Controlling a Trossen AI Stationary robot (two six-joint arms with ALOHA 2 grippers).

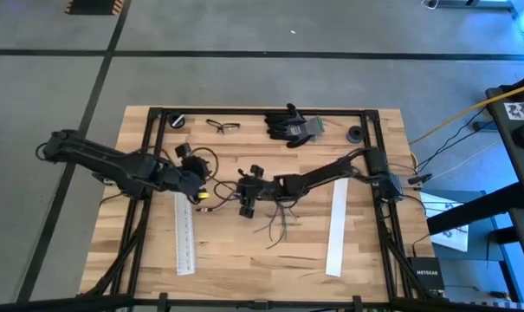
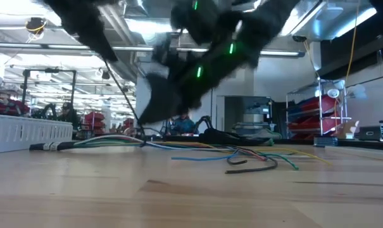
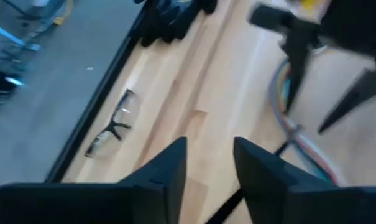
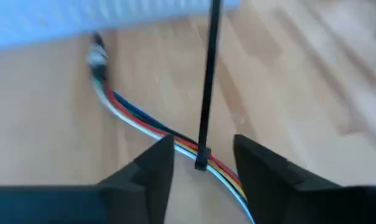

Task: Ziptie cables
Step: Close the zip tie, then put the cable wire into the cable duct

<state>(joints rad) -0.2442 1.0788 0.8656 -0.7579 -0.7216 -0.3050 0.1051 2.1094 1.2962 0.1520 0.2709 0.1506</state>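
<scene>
The cables [image 1: 274,221] lie on the wooden table, bundled at the left and splaying apart toward the near right. In the right wrist view the coloured bundle [image 4: 144,124] runs between my fingers, with a black ziptie [image 4: 206,74] looped round it and its tail standing up. My right gripper [image 4: 203,146] is open just above the bundle, one finger on either side of the ziptie and neither touching it. My left gripper [image 3: 209,165] is open and holds nothing. It hangs above the table on the far side of the bundle's joined end [image 1: 195,182].
Two long white strips [image 1: 184,234] [image 1: 337,227] lie on either side of the cables. At the far edge are safety glasses [image 1: 222,126], black gloves [image 1: 292,124] and two small black round parts [image 1: 177,120] [image 1: 355,134].
</scene>
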